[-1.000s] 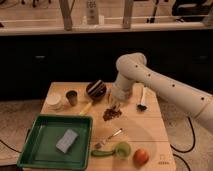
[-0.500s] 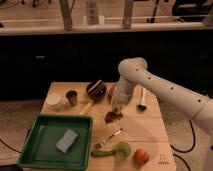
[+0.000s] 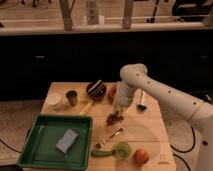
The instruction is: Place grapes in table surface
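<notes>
Grapes point(image 3: 114, 118): dark cluster low over the middle of the tan wooden surface point(image 3: 150, 127), whether resting on it unclear. Gripper point(image 3: 118, 108) directly above, holding the cluster's top; jaws nearly closed. Striped bowl point(image 3: 96, 89) behind-left, small cup point(image 3: 72, 97) further left. Green tray point(image 3: 35, 150) at front-left, orange-red fruit point(image 3: 141, 156) at front edge. Dark cabinet fronts behind; speckled floor.

The place looked like a robot test area in an office building. A small wooden table point(image 3: 150, 127) stood on a speckled floor point(image 3: 15, 125) before a dark low wall point(image 3: 50, 60) topped with glass panels point(image 3: 40, 12). Cables point(image 3: 192, 136) trailed nearby. The gripper point(image 3: 118, 107) hung over the table's middle, holding the grapes point(image 3: 115, 119).
</notes>
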